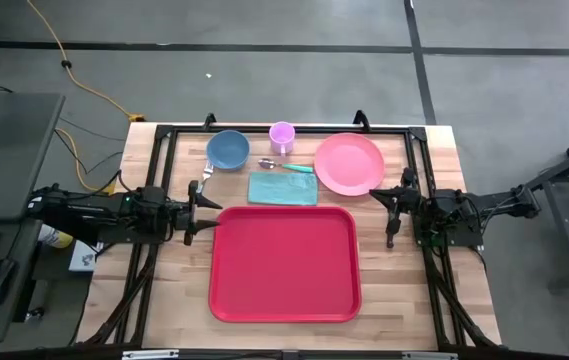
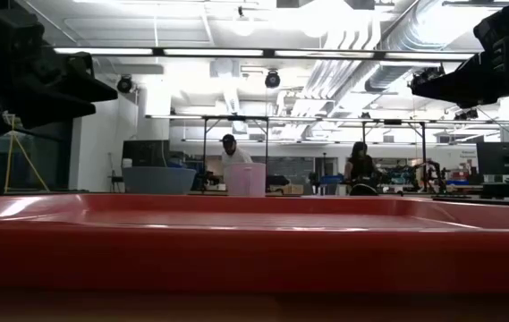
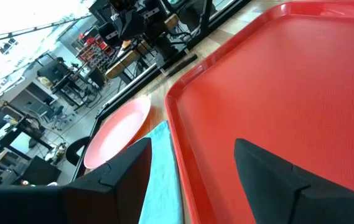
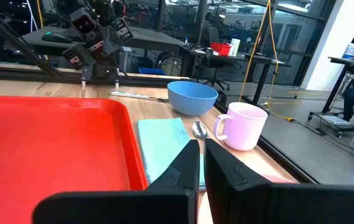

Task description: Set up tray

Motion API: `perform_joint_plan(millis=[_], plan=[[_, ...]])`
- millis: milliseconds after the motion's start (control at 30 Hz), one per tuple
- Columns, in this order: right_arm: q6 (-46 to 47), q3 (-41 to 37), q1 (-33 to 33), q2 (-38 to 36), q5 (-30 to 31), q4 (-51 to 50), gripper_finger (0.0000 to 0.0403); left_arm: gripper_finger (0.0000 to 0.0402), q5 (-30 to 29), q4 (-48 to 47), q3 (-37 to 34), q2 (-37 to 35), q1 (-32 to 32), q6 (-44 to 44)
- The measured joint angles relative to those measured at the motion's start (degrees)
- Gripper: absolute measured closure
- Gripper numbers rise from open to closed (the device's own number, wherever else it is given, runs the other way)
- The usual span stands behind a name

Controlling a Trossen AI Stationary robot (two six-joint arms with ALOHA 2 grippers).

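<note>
The big red tray (image 1: pixel 285 263) lies empty in the middle of the tabletop (image 1: pixel 399 290) between both arms, long side across, with the left tool (image 1: pixel 207 208), fingers apart, right at its corner, nearer than the right tool (image 1: pixel 392 218), fingers together.

We see two dark, near-black arms of blocky jointed segments, the left arm (image 1: pixel 104 212) at mid-left of the high view, the right arm (image 1: pixel 464 212) at mid-right. Each ends in two matte black, wedge-shaped fingers (image 3: pixel 282 180), and black cabling trails alongside.
</note>
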Motion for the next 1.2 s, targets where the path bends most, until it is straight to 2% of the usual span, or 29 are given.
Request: perform_joint_plan(millis=[967, 1033, 1200], plan=[[0.0, 0.0, -0.02, 0.01, -0.01, -0.01, 0.0402, 0.014, 0.24, 0.0, 0.0, -0.02, 0.01, -0.52], [0.0, -0.02, 0.01, 0.01, 0.0, -0.01, 0.0402, 0.014, 0.26, 0.0, -0.01, -0.02, 0.0, -3.91], [0.0, 0.01, -0.01, 0.0, 0.01, 0.01, 0.0402, 0.014, 0.3, 0.0, 0.0, -0.01, 0.02, -19.18]])
